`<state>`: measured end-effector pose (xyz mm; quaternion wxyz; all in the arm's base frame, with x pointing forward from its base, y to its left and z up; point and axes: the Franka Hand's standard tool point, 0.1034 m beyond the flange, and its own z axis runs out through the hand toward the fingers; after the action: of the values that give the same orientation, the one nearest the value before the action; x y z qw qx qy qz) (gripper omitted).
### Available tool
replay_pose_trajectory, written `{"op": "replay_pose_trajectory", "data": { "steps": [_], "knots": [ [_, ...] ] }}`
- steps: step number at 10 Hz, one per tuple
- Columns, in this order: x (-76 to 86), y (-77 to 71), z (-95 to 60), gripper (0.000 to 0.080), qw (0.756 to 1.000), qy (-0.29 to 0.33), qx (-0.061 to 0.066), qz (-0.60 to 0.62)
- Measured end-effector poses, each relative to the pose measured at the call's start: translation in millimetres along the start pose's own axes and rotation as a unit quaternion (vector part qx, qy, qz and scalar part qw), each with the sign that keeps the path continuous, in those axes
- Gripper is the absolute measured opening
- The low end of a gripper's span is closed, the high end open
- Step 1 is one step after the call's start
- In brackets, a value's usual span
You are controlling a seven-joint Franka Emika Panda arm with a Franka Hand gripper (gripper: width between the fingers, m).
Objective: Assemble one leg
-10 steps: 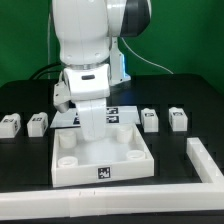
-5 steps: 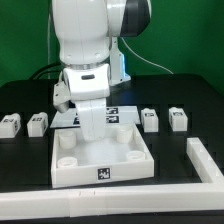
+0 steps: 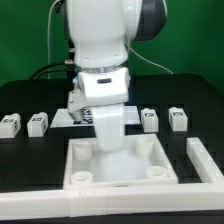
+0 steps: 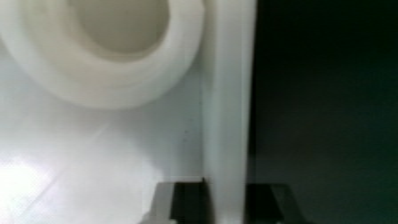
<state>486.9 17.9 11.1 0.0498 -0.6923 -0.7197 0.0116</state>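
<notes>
Blurred fingers point(image 4: 187, 204) and tray wall point(image 4: 231, 100), edge-cropped

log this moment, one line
gripper astride wall of large white square plastic tray top | grip unclear | four white plastic block legs loose

My arm point(image 3: 100, 60) reaches down into the white tray point(image 3: 168, 160) near the table's point(image 3: 30, 160) front edge; four legs point(image 3: 37, 123) lie behind it, two toward each side edge.

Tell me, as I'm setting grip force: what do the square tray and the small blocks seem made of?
Tray: probably rigid white plastic, matte; even colour, moulded round corner sockets. Blocks: seemingly the same white plastic, each carrying a black-and-white printed tag.
</notes>
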Motion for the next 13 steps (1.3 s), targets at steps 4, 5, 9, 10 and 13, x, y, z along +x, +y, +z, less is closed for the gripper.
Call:
{"op": "replay_pose_trajectory", "data": {
  "steps": [4,5,9,10,13],
  "knots": [
    [27.6,3.4,1.3,0.0074,1.0,0.006,0.0,-0.011],
    [34.0,3.6,1.7,0.0074,1.0,0.009,0.0,-0.013],
    [36.4,2.2,2.1,0.0074,1.0,0.011,-0.002,-0.01],
    [36.0,1.9,2.5,0.0074,1.0,0.011,-0.001,-0.009],
    [35.0,1.9,2.6,0.0539,1.0,0.01,-0.001,-0.008]
  ]
}}
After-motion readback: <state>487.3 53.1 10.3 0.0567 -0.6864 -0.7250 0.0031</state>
